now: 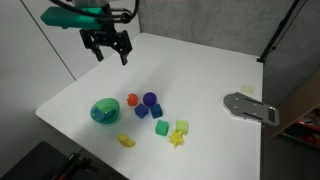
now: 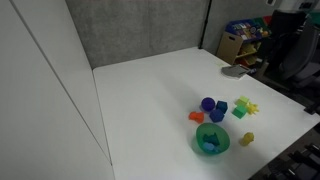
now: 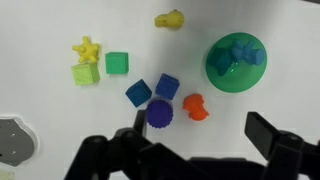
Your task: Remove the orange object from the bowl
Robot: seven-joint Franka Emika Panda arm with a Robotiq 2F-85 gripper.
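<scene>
Hovering my gripper (image 1: 108,48) high over the table (image 1: 200,70), jaws wide, holding nothing. I see the orange object (image 3: 195,106) on the tabletop just beside the bowl (image 3: 256,78), outside it.

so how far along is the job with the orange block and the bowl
Looks done: the orange object lies on the table beside the green bowl, which holds only two blue pieces. Nothing in hand: the pincer hangs open and empty above the table. Nothing seems left.
</scene>
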